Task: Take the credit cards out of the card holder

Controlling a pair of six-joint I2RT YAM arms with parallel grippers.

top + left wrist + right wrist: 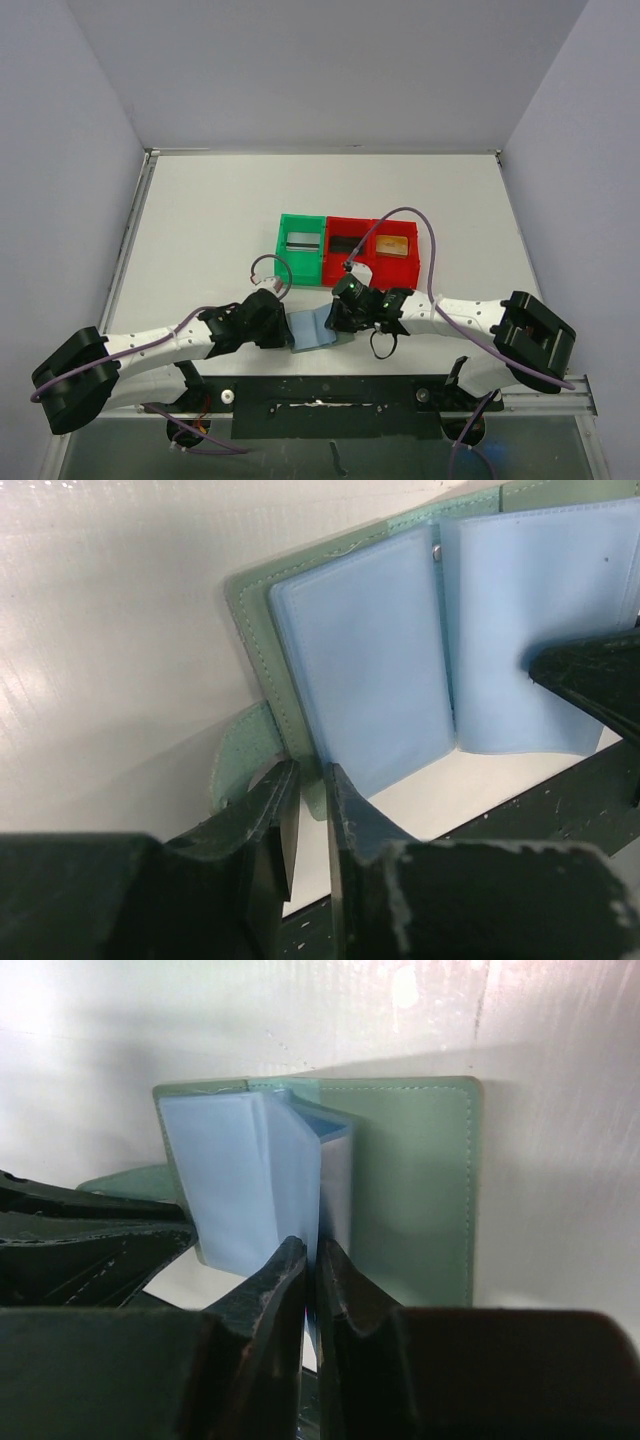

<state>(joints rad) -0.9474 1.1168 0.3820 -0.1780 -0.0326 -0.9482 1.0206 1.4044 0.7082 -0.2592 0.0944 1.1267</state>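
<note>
The small, flat, grey-green bifold card holder is laid open on the white tabletop, just on the near side of a row of plastic bins: a green bin, a middle red bin and an outer red bin. On the near side of the green bin, the left gripper is clamped on the stitched green edge of the card holder beside its closing tab, so the cover is pinned down. On the near side of the middle red bin, the right gripper is pinched tight on a pale blue inner leaf that is raised from the spine. Whether that leaf is a credit card or only a clear pocket cannot be told, and no card is seen outside the holder.

The extraction itself is judged to be in hand, with nothing yet freed. The next move calls for a straight pull by the right gripper away from the spine while the cover is held. Should only a pocket be pinched, the whole holder would be dragged and a fresh grasp would be needed.
</note>
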